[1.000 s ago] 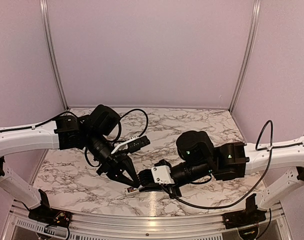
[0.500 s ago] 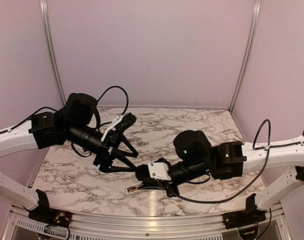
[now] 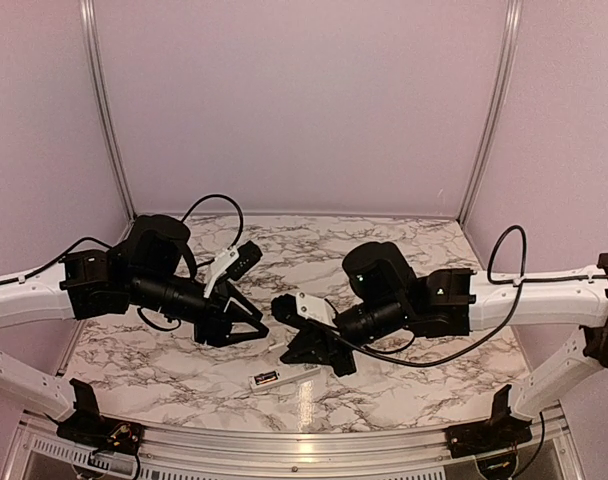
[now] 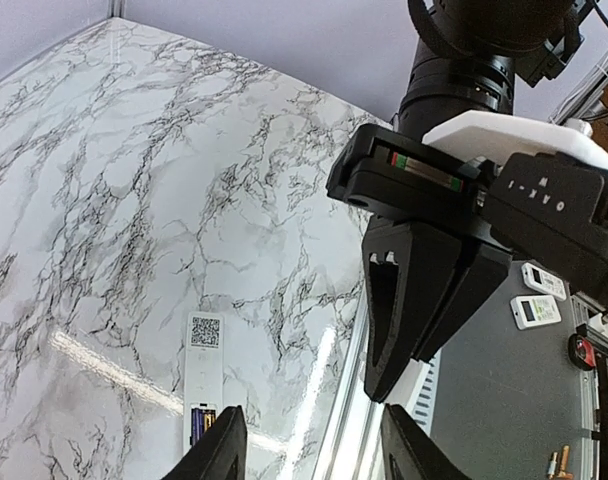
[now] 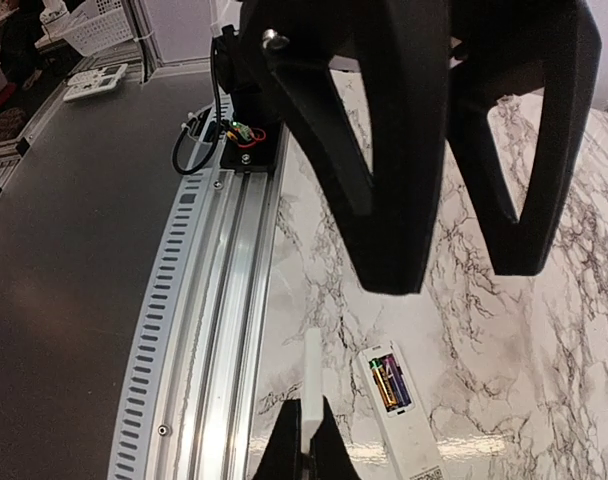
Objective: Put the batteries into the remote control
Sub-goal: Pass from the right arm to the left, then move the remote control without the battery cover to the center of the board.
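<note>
On the marble counter (image 3: 404, 250), near its front edge, the remote control (image 3: 296, 374) is seen lying back-up, with both batteries (image 5: 387, 382) apparently seated in its open compartment. The left claw (image 4: 306, 445) is held above it with fingers apart and nothing between them. The right claw (image 5: 297, 440) is pinched together on a thin white strip (image 5: 311, 370), judged to be the compartment cover. Trouble is likely if the strip is pressed on askew: the unheld remote could be shoved toward the edge, or a battery dislodged.
</note>
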### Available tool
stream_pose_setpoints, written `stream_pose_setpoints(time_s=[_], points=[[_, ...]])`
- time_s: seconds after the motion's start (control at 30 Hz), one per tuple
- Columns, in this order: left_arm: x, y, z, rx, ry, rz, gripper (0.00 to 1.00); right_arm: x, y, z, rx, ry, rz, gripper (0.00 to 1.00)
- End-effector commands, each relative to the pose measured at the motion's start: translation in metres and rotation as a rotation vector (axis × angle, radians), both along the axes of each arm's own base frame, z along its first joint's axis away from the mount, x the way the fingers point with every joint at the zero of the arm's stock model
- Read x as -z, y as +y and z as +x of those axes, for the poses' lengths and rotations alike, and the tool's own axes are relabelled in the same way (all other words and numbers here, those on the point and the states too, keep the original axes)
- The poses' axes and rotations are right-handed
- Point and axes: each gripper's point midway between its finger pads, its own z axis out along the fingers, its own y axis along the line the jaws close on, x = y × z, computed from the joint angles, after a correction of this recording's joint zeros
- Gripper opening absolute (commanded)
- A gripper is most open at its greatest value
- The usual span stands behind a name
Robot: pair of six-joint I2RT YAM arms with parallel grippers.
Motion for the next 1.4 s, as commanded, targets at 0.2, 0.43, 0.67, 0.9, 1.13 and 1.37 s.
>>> stream_pose_setpoints(time_s=[0.2, 0.43, 0.67, 0.9, 1.13, 1.37], points=[[-0.004, -0.019, -0.03, 0.161, 0.023, -0.048, 0.44, -0.006, 0.011, -0.008, -0.058, 0.094, 0.002, 0.0], [0.012, -0.022, -0.038, 0.192, 0.017, 0.001, 0.38, -0.009, 0.012, -0.005, -0.051, 0.094, 0.013, 0.0], [0.02, -0.025, -0.04, 0.203, 0.017, 0.029, 0.15, -0.01, 0.011, -0.005, -0.057, 0.1, 0.015, 0.0], [0.012, -0.024, -0.042, 0.192, 0.039, -0.018, 0.0, -0.015, 0.003, 0.008, -0.007, 0.091, 0.028, 0.36], [0.011, -0.008, -0.006, -0.007, 0.114, -0.091, 0.0, -0.027, -0.033, 0.07, 0.268, -0.072, 0.077, 0.92], [0.014, 0.052, 0.068, -0.422, 0.237, -0.252, 0.0, 0.037, -0.036, 0.098, 0.359, -0.192, -0.127, 0.99]])
